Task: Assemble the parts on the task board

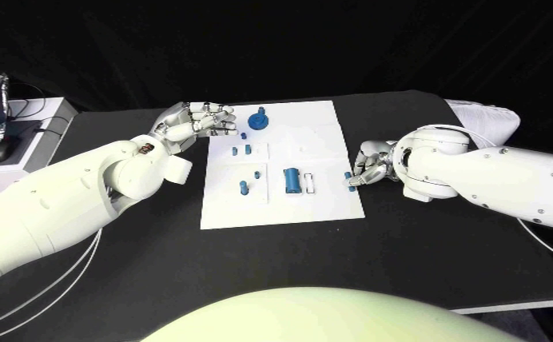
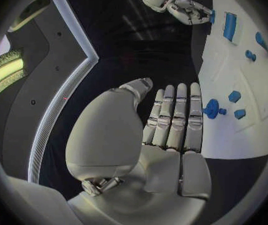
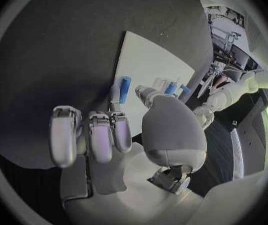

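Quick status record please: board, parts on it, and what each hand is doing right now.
board: white task board mid-table, flat
parts: blue round part at the far left corner; blue cylinder lying near the middle; several small blue pegs left of it
left hand: at the board's far left edge, beside the round part, fingers apart, holds nothing
right hand: at the board's right edge, fingertips at a small blue piece; grip cannot be told

Both arms wear smooth, rounded white shells. The left robot hand and right robot hand are silver and segmented, with pale padded palms. Thin white cables trail beside each arm.
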Robot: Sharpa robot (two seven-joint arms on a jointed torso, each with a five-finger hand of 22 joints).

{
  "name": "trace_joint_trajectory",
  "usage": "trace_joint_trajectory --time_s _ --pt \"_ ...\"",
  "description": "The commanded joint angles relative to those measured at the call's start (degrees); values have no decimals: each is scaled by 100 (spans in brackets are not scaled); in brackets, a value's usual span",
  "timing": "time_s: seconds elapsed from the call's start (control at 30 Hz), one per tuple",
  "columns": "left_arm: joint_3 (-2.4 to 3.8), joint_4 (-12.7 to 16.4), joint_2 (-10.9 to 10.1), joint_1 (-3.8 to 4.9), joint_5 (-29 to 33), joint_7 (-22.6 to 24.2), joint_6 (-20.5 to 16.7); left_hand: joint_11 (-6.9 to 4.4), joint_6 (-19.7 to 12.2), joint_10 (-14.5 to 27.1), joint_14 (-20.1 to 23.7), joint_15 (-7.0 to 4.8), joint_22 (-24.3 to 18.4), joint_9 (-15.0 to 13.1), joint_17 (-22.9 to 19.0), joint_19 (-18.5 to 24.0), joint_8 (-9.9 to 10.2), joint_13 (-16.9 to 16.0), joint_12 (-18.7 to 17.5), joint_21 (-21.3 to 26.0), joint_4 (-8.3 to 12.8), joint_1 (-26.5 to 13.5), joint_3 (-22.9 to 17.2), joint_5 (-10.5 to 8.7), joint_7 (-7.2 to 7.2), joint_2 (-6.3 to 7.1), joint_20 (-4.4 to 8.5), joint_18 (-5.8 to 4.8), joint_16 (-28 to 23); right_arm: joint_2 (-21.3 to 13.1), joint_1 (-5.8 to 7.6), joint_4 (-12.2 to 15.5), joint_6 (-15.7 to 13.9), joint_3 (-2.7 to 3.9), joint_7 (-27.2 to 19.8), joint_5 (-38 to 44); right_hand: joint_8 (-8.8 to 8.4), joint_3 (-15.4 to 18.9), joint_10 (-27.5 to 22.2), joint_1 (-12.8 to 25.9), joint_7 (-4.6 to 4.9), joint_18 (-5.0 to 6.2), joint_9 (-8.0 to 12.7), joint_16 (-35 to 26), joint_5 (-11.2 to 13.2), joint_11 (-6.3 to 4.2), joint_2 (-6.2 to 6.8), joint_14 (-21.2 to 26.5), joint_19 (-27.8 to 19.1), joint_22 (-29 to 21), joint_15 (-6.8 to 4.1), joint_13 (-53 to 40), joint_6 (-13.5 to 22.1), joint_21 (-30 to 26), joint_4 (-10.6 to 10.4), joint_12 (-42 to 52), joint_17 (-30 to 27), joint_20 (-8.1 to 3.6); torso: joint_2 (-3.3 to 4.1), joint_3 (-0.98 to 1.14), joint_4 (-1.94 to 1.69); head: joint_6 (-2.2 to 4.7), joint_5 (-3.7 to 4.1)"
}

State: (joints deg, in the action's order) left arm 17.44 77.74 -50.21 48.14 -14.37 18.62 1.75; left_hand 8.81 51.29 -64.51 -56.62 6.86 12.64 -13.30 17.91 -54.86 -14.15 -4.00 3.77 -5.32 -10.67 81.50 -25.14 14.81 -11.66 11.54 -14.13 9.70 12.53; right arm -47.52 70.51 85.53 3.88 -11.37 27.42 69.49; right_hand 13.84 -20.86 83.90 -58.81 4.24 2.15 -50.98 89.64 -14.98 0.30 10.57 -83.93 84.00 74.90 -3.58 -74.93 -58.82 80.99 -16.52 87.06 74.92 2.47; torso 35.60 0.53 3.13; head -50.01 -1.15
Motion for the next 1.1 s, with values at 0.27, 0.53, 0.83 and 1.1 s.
trace_joint_trajectory --time_s 0.27,0.53,0.83,1.1 --pt "5 18 -5 -2 35 44 71 12 -16 8 -11 36 -13 8 11 -23 14 0 -3 39 -29 -46 -6 -26 -7 -15 -18 74 -39 90 -41 -62 154 -2 21 210 12 24 417 -4 -20 -41 -22 36 3 -46 -20 -607 359 1279 -13 -1243 -49 -26 28 -12 1508 -1 3 6 5 1 -17" --pt "5 21 -11 -2 35 41 69 12 -16 8 -11 36 -13 8 11 -23 14 0 -3 39 -29 -46 -6 -26 -7 -15 -18 74 -39 158 -95 -122 291 -6 27 234 27 -219 408 -575 -38 -40 -79 36 -18 -67 -33 -607 356 1277 -35 -1236 11 -32 333 -26 1508 -25 -2 -2 4 1 -16" --pt "5 21 -12 -2 35 38 60 13 -17 9 -12 37 -18 10 15 -27 16 0 -4 43 -32 -46 -4 -26 -10 -17 -18 74 -43 207 -146 -162 299 -9 25 247 1 -485 396 -837 -31 -38 -78 36 -218 -63 -40 -607 351 1274 -32 -1226 51 -47 511 -40 1508 -25 -5 -2 -2 1 -27" --pt "5 23 -15 -2 35 25 55 15 -18 11 -13 37 -21 11 17 -29 17 0 -5 45 -34 -47 -2 -26 -13 -19 -18 74 -46 208 -156 -183 216 -9 15 183 -7 -1318 367 -1048 0 -35 -143 36 -816 -45 -93 -607 346 1271 -24 -1200 148 -64 1019 -79 1508 -25 -4 0 5 1 -41"
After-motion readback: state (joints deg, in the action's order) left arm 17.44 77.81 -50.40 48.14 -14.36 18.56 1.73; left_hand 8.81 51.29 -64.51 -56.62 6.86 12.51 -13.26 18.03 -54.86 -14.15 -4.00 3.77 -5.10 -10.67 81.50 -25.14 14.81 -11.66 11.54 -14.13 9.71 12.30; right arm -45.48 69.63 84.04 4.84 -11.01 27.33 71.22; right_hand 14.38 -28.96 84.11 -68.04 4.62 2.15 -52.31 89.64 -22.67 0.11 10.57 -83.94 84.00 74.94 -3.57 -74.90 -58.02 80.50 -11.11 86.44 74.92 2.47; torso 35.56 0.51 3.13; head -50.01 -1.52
